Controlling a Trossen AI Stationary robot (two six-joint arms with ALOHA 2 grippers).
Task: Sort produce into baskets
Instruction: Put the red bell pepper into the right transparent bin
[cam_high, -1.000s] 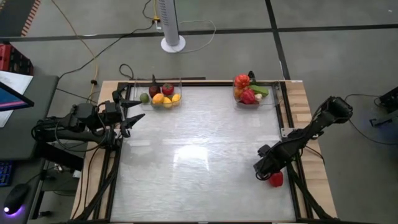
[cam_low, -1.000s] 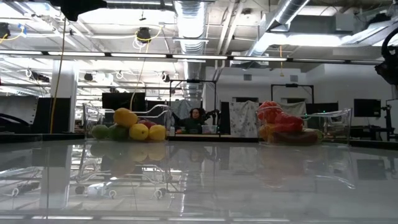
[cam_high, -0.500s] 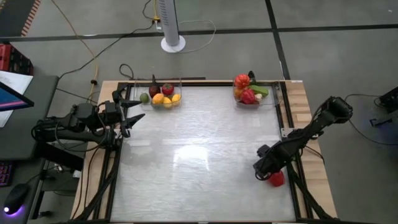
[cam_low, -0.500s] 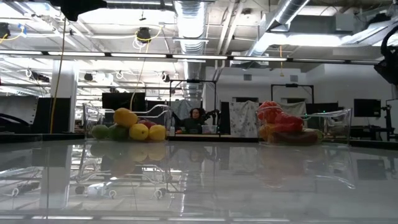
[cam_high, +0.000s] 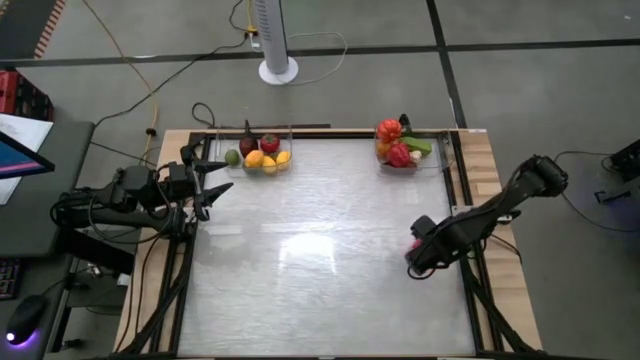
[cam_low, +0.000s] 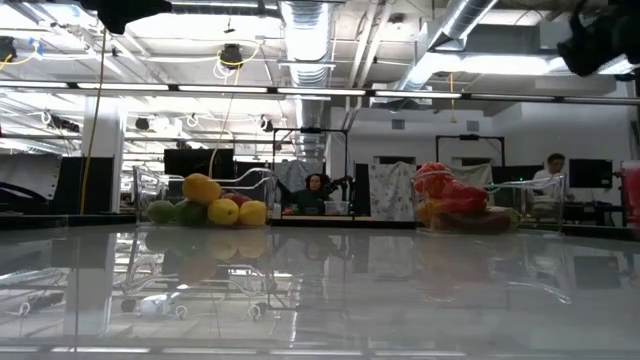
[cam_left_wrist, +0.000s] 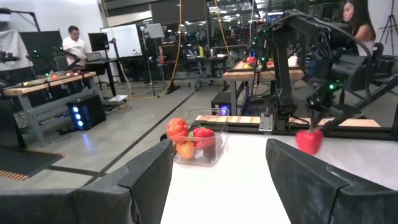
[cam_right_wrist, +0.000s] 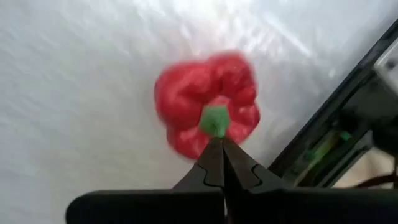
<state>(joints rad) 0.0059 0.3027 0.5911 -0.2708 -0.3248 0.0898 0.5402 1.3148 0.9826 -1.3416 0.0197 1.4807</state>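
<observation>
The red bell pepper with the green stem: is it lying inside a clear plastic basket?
No, the red pepper hangs by its stem from the right gripper.

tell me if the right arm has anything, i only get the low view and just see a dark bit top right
Observer: Yes. In its wrist view the right gripper is shut on the green stem of a red pepper.
Operator: where over the table is it
Observer: From above, it is near the table's right edge, well short of the basket with red produce at the far edge.
Operator: and the left arm
Observer: The left gripper waits at the table's left edge, fingers open, holding nothing.
</observation>
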